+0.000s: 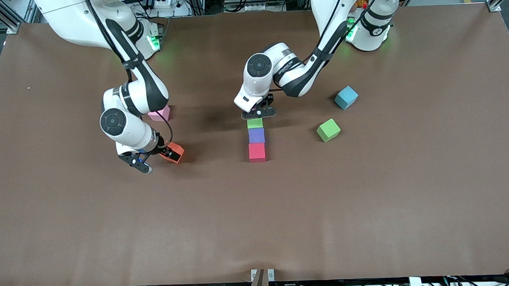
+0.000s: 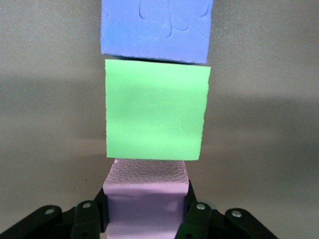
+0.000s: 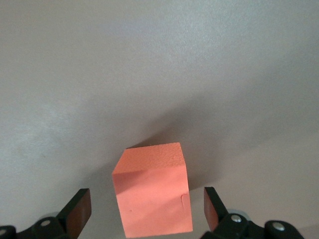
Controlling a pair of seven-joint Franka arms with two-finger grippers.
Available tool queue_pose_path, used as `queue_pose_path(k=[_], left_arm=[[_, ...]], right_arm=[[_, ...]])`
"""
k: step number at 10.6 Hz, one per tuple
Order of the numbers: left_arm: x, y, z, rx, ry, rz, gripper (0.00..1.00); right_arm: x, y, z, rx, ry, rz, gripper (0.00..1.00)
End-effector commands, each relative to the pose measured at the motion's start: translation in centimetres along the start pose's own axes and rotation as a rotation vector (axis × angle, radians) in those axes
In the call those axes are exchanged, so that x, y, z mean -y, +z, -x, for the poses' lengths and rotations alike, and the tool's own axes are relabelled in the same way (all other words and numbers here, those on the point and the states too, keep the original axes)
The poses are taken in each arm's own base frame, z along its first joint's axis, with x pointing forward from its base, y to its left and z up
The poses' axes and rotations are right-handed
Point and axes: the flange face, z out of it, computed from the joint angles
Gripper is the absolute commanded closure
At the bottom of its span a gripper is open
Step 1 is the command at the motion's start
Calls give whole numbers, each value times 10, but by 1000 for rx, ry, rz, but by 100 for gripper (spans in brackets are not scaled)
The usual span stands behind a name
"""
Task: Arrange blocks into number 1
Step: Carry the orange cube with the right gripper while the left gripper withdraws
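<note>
Blocks: a column of three sits mid-table, touching end to end; the red block (image 1: 257, 152) is nearest the front camera, the purple block (image 1: 256, 135) next, the green block (image 1: 255, 123) farthest.
Fourth block: a pale purple block (image 2: 147, 199) is clamped between the left gripper's fingers, at the green block's farther end and all but touching it (the front view hides it under the gripper).
Loose blocks: a second green block (image 1: 328, 130) and a light blue block (image 1: 346, 97) lie toward the left arm's end; a pink block (image 1: 160, 114) and an orange block (image 1: 173, 152) lie toward the right arm's end, all apart from the column.
Step in hand: you appear to be adding the fourth block to the stroke of the 1.
Doing it well: square its sides to the green block's sides, set it flat on the table (image 1: 367, 207), and let go without nudging the column.
Left gripper (image 1: 259, 113): closed on the pale purple block, low at the column's farther end.
Right gripper (image 3: 147, 214): wide open, both fingers clear of the orange block that lies between them; it grips nothing.
Right gripper position: low over the table at the orange block.
</note>
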Motion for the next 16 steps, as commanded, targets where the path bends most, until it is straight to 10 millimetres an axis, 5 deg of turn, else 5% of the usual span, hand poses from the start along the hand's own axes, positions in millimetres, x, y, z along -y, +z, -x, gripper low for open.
queue_pose_path(k=[1,2,3,4,6,8,12,15,16], left_arm=[[-3,4,-2,-26,5,-5,100],[-3,5,-3,-26,14,-5,59],[-3,5,-4,-26,13,-6,1],[-6,1,-5,-31,0,4,0],[-10,-8,-5,-39,1,15,0],[-12,-34,-7,-63,3,33,0],[23,-179,-48,-150,-90,42,0],[94,-267,-108,-202,-218,15,0],[124,-287,-132,-223,-211,8,0]], right_arm=[[-1,15,4,6,-7,2,0],[-1,21,5,13,-8,8,0],[-2,27,6,22,-8,16,0],[2,28,11,25,-19,16,0],[-1,28,8,25,-13,15,99],[3,26,9,19,-19,7,100],[52,-16,10,-46,-207,-66,100],[126,-40,35,-85,-385,-117,100],[133,-42,51,-56,-413,-89,100]])
